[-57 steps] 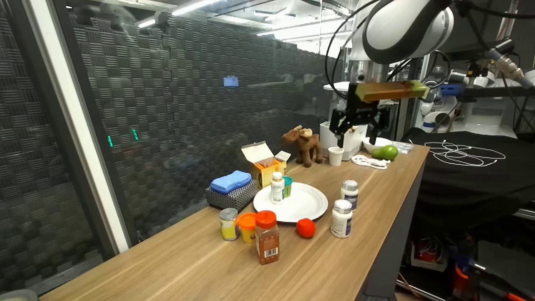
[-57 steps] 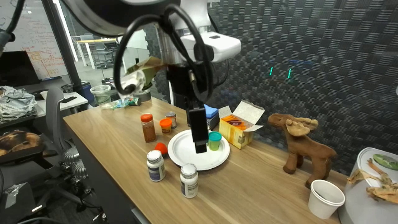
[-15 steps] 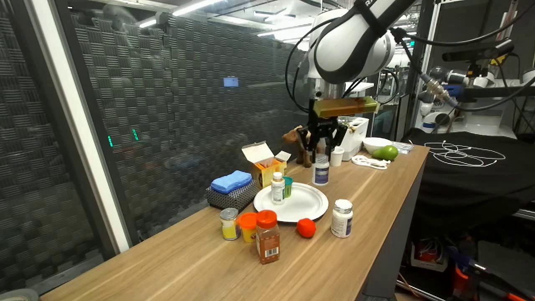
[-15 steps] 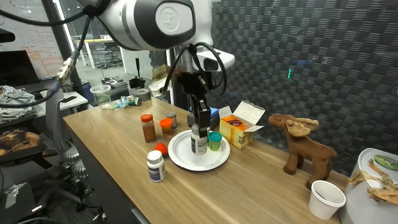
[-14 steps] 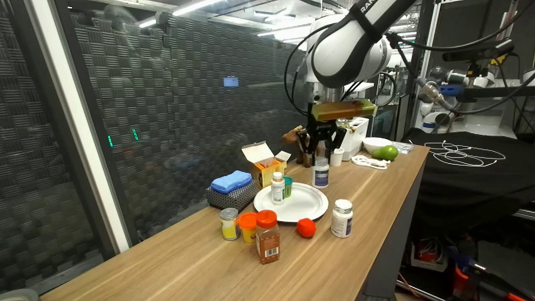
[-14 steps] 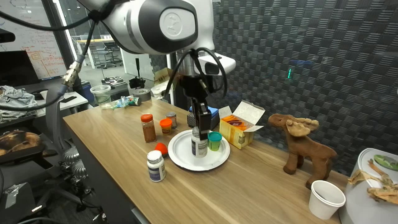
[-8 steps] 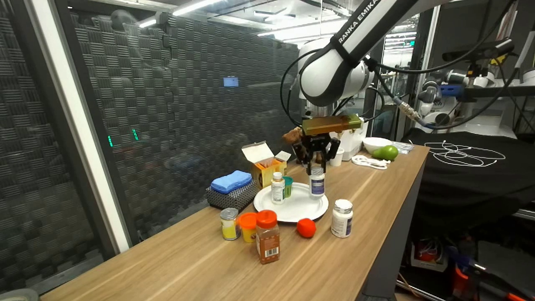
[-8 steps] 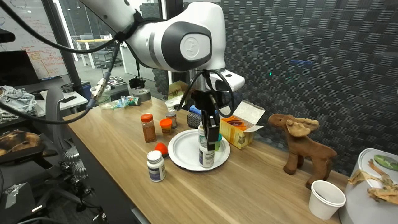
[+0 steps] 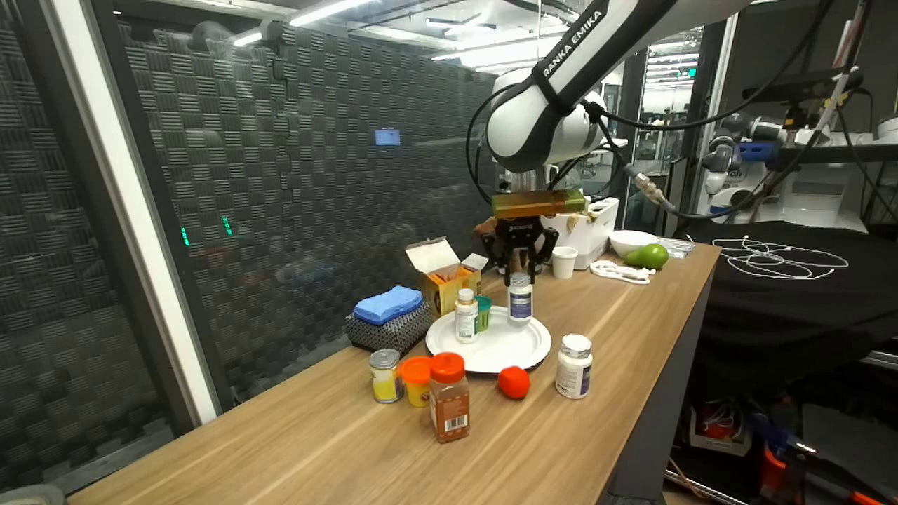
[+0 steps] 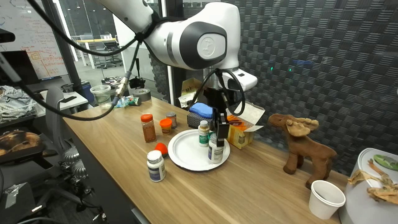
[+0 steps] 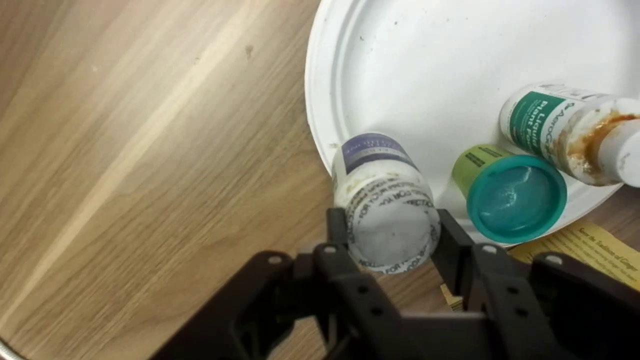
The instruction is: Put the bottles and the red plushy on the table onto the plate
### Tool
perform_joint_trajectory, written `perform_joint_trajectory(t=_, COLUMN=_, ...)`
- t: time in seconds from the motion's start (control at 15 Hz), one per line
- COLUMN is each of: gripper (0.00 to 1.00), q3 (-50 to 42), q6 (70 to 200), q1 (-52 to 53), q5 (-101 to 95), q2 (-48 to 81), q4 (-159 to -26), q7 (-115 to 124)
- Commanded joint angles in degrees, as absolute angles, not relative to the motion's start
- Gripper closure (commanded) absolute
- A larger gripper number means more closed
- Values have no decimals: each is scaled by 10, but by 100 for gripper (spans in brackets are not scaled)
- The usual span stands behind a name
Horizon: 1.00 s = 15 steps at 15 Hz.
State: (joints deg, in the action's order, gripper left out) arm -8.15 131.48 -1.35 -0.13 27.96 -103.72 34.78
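Near on the tabletop (image 9: 337, 442), the red plushy (image 9: 514, 383) and a white bottle (image 9: 574, 368) were seen. At the plate's (image 9: 498, 358) far right, a second bottle (image 9: 520, 304) was held by the gripper (image 9: 520, 281); if released on the rim, it might be tipped into the teal-lidded tub (image 11: 515, 197) placed there. Farther left, orange packets (image 10: 237, 123) were contained in a yellow box (image 9: 440, 298).

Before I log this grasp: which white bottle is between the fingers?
The purple-labelled bottle over the plate. Its twin stands apart on the table; the green-labelled bottle stands ungripped on the plate.
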Motion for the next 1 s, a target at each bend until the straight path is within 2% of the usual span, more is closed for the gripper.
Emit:
perform_joint_trajectory(t=0.0, gripper=80, q3=-77, q6=1278, q1=-16, q5=33, q2=297, q4=-993, q7=345)
perform_joint_trajectory(t=0.93, gripper=80, q3=-71, q6=1247, q1=-17, q5=70, q2=332, q4=-961, q7=347)
